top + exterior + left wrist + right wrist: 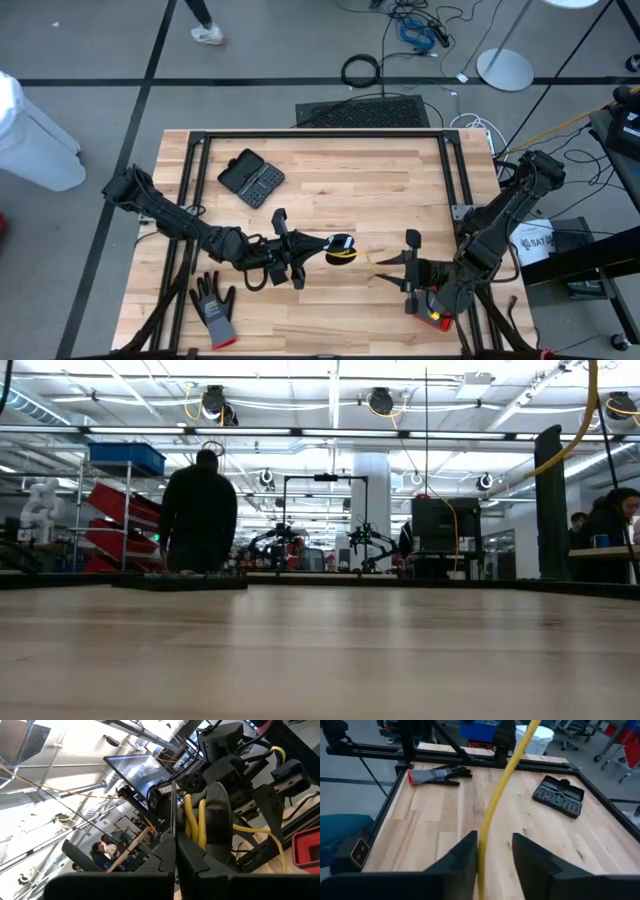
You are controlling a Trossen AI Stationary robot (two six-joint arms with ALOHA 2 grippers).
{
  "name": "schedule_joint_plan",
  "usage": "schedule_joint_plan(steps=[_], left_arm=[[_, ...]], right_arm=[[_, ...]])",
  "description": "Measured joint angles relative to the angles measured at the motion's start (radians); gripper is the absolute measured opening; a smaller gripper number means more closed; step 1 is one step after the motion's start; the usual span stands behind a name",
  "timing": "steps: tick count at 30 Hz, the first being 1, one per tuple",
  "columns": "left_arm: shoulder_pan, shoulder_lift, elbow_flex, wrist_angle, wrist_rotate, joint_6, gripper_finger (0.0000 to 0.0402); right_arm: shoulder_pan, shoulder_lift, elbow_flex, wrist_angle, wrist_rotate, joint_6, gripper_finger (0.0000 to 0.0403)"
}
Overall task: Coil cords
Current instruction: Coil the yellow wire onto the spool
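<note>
A thin yellow cord is wound into a small ring (341, 250) with a black round part (219, 817), well above the table's middle. My left gripper (318, 248) is shut on this black part. A loose strand (375, 260) runs from the ring toward the table's right edge and passes between the open fingers of my right gripper (392, 263). In the right wrist view the strand (501, 782) lies close along one finger (465, 855). The low view shows neither the cord nor the grippers. My left gripper pinches the rim of the black round part at the fingertips, beside the ring's yellow turns. The fingers come level from the table's left. The ring stands beyond the fingertips; it is clear of the table. My right gripper has the strand (487, 827) beside one finger's inner face; whether it touches I cannot tell.
A grey glove (212, 308) lies near the front left edge. A black case (252, 178) lies at the back left. A red part (436, 318) sits under my right arm. A black frame (320, 133) borders the table. A person stands far behind in the low view (200, 510).
</note>
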Motion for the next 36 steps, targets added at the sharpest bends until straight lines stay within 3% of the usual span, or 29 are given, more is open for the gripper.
schedule_joint_plan(steps=[5,9,19,24,29,36], left_arm=[[0.000,0.000,0.000,0.000,0.000,0.000,0.0002],[0.000,0.000,0.000,0.000,0.000,0.000,0.0002],[0.000,0.000,0.000,0.000,0.000,0.000,0.0002],[0.000,0.000,0.000,0.000,0.000,0.000,0.0002],[0.000,0.000,0.000,-0.001,0.000,0.000,0.0002],[0.000,0.000,0.000,0.000,0.000,0.000,0.0002]], right_arm=[[0.000,-0.003,0.000,0.001,-0.020,0.000,0.0061],[0.006,-0.004,0.000,0.007,-0.067,-0.001,0.0049],[0.033,-0.004,0.000,0.053,-0.041,-0.033,0.0136],[0.033,-0.004,0.000,0.053,-0.039,-0.034,0.0147],[0.033,-0.005,0.000,0.052,-0.040,-0.038,0.0109],[0.033,-0.015,0.000,0.050,-0.039,-0.056,0.0011]])
